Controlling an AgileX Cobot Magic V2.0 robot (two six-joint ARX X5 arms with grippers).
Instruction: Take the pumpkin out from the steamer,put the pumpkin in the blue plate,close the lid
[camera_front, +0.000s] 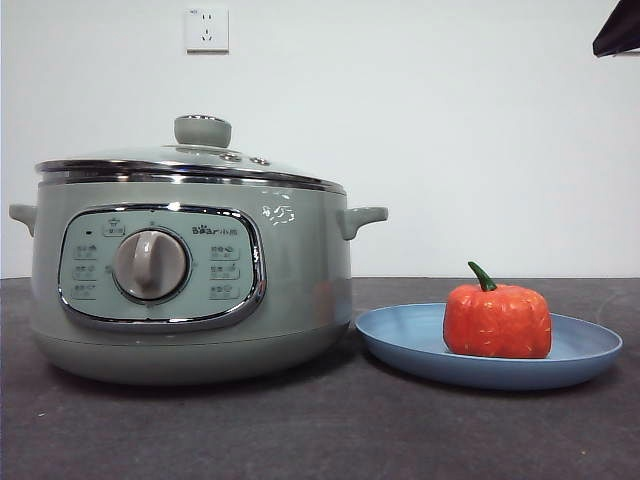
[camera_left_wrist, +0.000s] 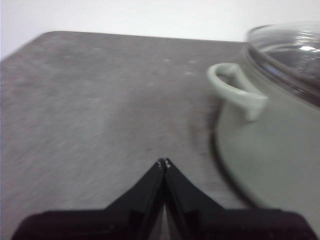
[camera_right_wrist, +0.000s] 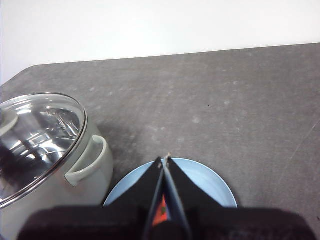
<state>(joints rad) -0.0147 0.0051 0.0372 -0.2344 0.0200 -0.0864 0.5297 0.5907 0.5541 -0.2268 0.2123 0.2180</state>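
The orange pumpkin (camera_front: 497, 319) with its green stem sits on the blue plate (camera_front: 400, 340), to the right of the sage-green steamer (camera_front: 300, 280). The glass lid (camera_front: 190, 163) with its green knob rests on the steamer. My right gripper (camera_right_wrist: 164, 159) is shut and empty, high above the plate (camera_right_wrist: 210, 182); a sliver of the pumpkin (camera_right_wrist: 161, 215) shows between its jaws. Beside the steamer's side handle (camera_left_wrist: 235, 90), over bare table, my left gripper (camera_left_wrist: 163, 162) is shut and holds nothing. A black tip (camera_front: 618, 30) shows at the top right corner of the front view.
The dark grey table (camera_front: 320, 430) stretches in front of the steamer and plate. A white wall with a power socket (camera_front: 207, 29) stands behind.
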